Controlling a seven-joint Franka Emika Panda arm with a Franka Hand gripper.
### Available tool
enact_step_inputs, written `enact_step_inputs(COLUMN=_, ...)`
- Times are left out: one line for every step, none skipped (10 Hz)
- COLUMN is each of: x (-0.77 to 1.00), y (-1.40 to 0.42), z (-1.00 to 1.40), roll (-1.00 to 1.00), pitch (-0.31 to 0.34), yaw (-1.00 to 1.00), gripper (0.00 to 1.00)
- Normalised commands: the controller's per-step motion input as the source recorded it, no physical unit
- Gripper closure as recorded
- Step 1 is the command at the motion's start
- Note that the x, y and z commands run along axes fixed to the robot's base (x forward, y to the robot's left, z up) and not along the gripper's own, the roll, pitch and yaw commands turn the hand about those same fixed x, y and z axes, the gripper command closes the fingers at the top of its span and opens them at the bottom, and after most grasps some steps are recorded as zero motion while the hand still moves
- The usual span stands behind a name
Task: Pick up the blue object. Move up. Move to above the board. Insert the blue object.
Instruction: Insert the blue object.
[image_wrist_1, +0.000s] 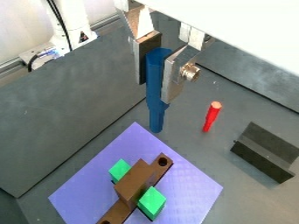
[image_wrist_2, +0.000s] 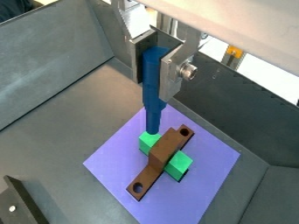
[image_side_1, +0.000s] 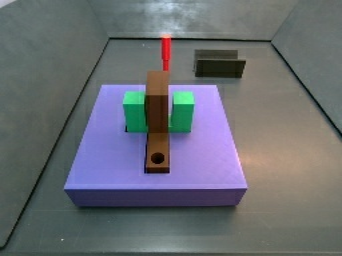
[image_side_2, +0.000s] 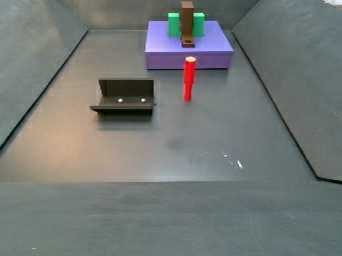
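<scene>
Grey walled floor; gripper (image_wrist_1: 163, 74) above it clamps blue object (image_wrist_1: 156, 87).

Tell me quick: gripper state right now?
Gripper: shut on the blue object, which hangs between its fingers in both wrist views, in the air above the purple slab. Neither side view shows it.

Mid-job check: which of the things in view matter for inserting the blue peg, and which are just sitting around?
Job:
- blue object, held between the gripper fingers, up in the air
- board with its round holes, lying across the green block

Lying about:
- red peg, upright on the floor
- green block
- purple slab
- fixture
</scene>
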Motion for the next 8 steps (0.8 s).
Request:
enact_step_inputs(x=0.00, y=-0.17, z=0.00, roll=-0.16, pitch=-0.046, yaw=0.00, gripper=1.00)
enact_step_inputs(x=0.00, y=-0.44, z=0.00, roll=-0.13, pitch=-0.036, yaw=0.00, gripper=1.00)
enact_step_inputs(x=0.00, y=-0.77, z=-0.07, roll=-0.16, pitch=-0.043, yaw=0.04, gripper=1.00)
enact_step_inputs(x=0.00, y=-0.72, z=-0.33, roll=-0.26, pitch=-0.053, yaw=0.08, gripper=1.00)
enact_step_inputs(x=0.00, y=-0.76, z=-0.57, roll=-0.18, pitch=-0.053, yaw=0.06, gripper=1.00)
enact_step_inputs(x=0.09, y=-0.79, z=-0.84, roll=-0.05, pitch=-0.060, yaw=0.04, gripper=1.00)
enact_step_inputs(x=0.37, y=-0.64, z=-1.00, roll=-0.01, pitch=0.000, yaw=0.00, gripper=1.00)
enact_step_inputs(x=0.20, y=-0.45, z=-0.96, roll=-0.04, pitch=-0.010, yaw=0.00, gripper=1.00)
